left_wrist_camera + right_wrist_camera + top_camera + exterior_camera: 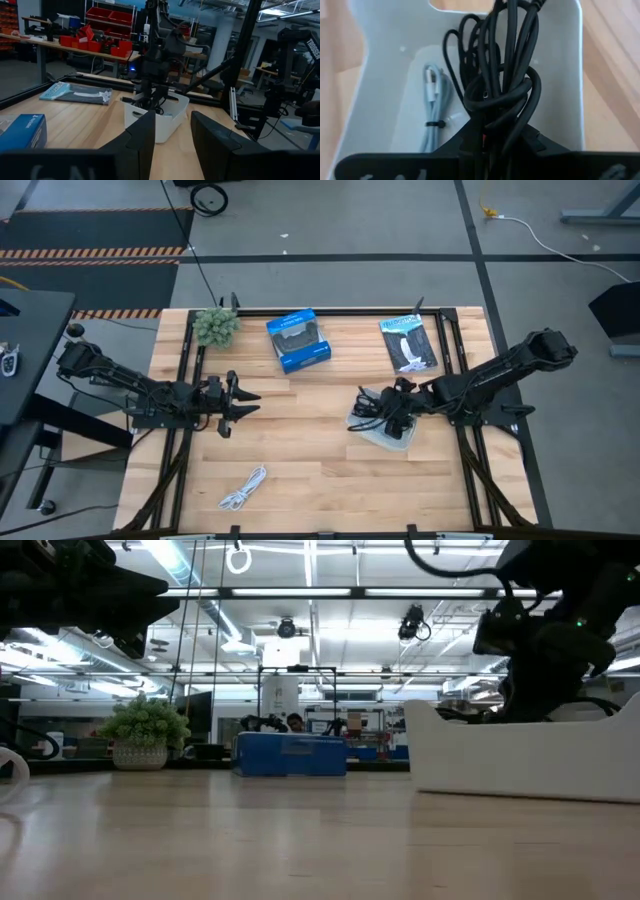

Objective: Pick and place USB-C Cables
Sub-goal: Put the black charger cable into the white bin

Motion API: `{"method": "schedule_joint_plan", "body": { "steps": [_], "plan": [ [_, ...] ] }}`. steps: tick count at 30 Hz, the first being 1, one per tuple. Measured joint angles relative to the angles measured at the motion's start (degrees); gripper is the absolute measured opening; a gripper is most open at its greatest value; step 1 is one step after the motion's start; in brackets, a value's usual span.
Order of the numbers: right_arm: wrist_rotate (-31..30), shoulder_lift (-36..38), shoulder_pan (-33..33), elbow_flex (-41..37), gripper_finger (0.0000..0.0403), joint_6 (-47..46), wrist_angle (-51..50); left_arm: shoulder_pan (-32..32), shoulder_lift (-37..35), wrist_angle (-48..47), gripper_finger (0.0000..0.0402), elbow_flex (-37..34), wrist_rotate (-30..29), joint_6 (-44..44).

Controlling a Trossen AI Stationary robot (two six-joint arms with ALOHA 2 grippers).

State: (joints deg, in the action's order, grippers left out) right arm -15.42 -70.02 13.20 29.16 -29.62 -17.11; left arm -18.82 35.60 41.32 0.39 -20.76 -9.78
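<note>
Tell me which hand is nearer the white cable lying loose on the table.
Left. The left hand hovers just up-table of the white cable, on the same side. The right hand is farther off, over the white tray, gripping a black cable.

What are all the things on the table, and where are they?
White cable: one, white, loose near the front edge, left of centre.
Black cable: one, black, gripped over the tray.
Silvery cable: one, pale, lying in the tray.
Tray: one, white, right of centre.
Box: one, blue, back middle.
Packet: one, dark with white print, back right.
Plant: one, green, back left.
Left tool: open, left of centre.
Right tool: over the tray.
</note>
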Motion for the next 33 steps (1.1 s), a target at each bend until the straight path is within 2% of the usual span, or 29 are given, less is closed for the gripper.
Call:
{"method": "schedule_joint_plan", "body": {
  "steps": [5, 9, 17, 23, 33],
  "plan": [
    [0.3, 0.1, -2.1, -1.0, 0.0076, -1.1, -0.2, 0.0, 0.0, 0.0, 0.0133, 0.0, 0.0, 0.0],
    [3.1, 0.1, -3.6, -1.0, 0.0084, -0.5, -0.2, 0.0, 0.0, 0.0, 0.0133, 0.0, 0.0, 0.0],
    [5.7, 0.0, -3.3, -1.2, 0.0136, -0.4, 0.0, 0.0, 0.0, 0.0, 0.0133, 0.0, 0.0, 0.0],
    [3.2, -0.1, -1.0, -1.2, 0.0169, -1.0, 0.4, 0.0, 0.0, 0.0, 0.0133, 0.0, 0.0, 0.0],
    [-1.0, -0.3, 2.3, 2.2, 0.0172, -0.6, -0.5, 0.0, 0.0, 0.0, 0.0133, 0.0, 0.0, 0.0]
  ]
}}
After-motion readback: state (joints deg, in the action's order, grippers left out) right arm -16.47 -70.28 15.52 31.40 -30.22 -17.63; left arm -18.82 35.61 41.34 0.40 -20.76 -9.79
